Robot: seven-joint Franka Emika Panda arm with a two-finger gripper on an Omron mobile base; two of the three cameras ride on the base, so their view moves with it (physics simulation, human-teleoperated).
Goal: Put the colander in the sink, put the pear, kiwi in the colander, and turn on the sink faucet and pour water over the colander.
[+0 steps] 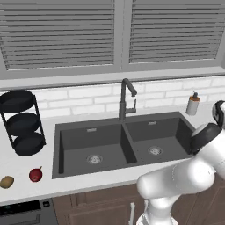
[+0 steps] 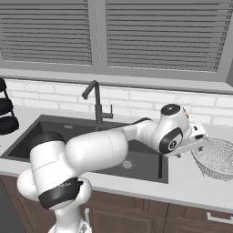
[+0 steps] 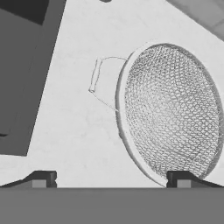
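Hovering end effector point(image 3: 112, 178) spread wide, colander point(image 3: 173, 111) on counter point(image 3: 78, 131)

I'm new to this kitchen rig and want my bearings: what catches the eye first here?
The white arm stretches right across the dark double sink, its open hand hovering by the mesh colander on the counter right of the sink. Far left, the pear and kiwi wait on the counter.
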